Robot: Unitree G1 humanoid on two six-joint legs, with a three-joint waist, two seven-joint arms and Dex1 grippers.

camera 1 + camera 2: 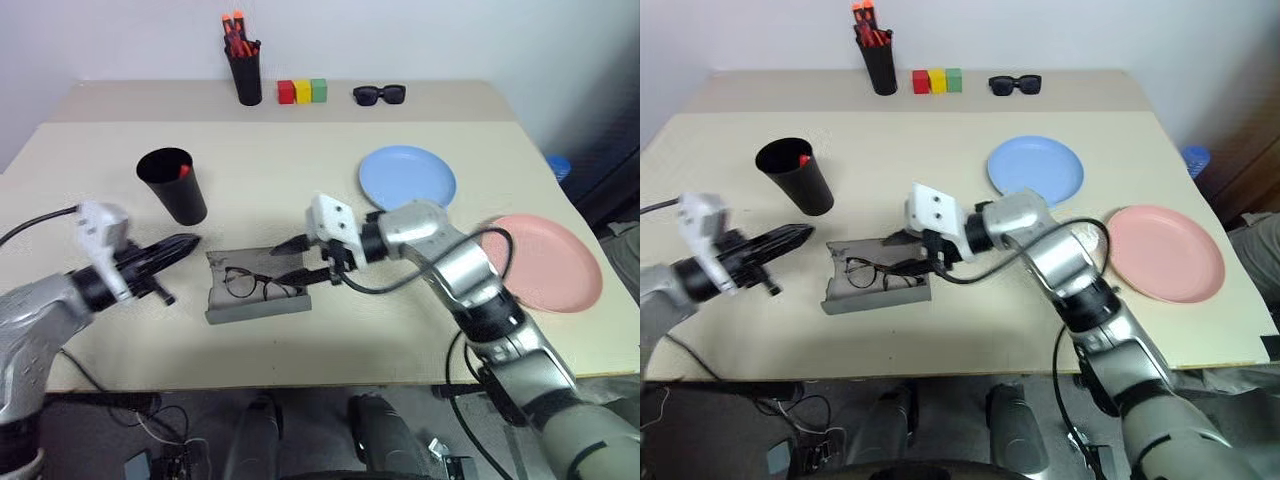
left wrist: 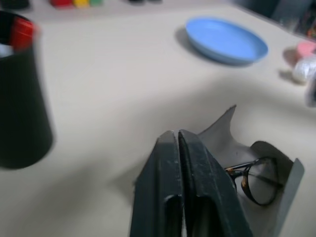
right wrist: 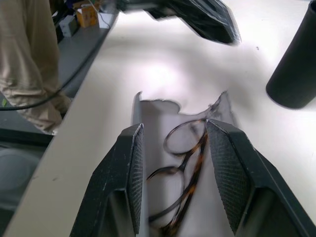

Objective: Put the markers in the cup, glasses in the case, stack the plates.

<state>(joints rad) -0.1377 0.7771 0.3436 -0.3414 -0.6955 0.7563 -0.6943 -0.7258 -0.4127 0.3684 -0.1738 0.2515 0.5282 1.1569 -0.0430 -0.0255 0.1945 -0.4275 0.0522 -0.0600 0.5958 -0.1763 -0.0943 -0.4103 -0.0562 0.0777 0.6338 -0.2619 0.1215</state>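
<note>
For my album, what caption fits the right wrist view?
Open right fingers hang over the glasses lying in the open gray case, beside the black cup.

Left arm enters from the near left, forearm angled inward. Left gripper (image 1: 190,243) points toward the centre and slightly downward, its fingers (image 2: 168,173) pressed flat together with nothing between them. Right arm reaches in from the near right, elbow bent, wrist turned so the right gripper (image 1: 292,260) points to the left and slightly downward. Its fingers (image 3: 129,163) stand apart, one on each side of an empty gap, gripping nothing. The two grippers face each other, well apart.
</note>
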